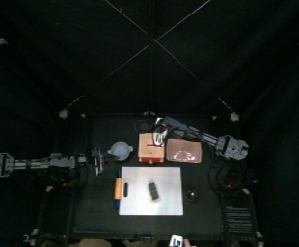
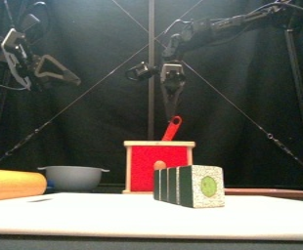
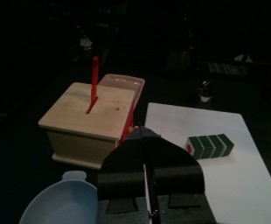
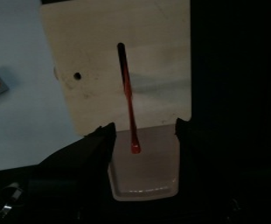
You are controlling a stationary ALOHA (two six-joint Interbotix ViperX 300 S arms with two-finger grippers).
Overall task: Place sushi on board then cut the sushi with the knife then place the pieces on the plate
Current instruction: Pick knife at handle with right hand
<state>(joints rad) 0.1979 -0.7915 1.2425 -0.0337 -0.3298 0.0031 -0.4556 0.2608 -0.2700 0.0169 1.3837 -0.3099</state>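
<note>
We read the right pincer (image 4: 141,131) as poised to fetch the tool. It hangs straight above the red knife (image 2: 173,128), jaws spread to either side of the handle and not touching it. The knife stands blade-down in the slot of the wooden box (image 1: 149,147), handle up and slightly tilted, which leaves it open to a grasp from above. The sushi roll (image 2: 190,186) lies forward of this pincer and well below it, on the white cutting board (image 1: 172,174). Its dark green blocks are joined, so we judge the placing done and the cutting not begun. Just beside the box, toward the right pincer's own arm, sits the pink tray (image 1: 182,150), ready for the pieces.

The left pincer (image 3: 142,133) hovers raised and well apart from the right one, near the blue-grey bowl (image 2: 73,177). Its jaws look pressed together on nothing, so we take that arm to be resting. An orange cylinder toy (image 2: 11,184) lies just off the board on the left pincer's side of the roll.

The black table (image 1: 81,212) is flat and matte, and black curtains close the back and sides
</note>
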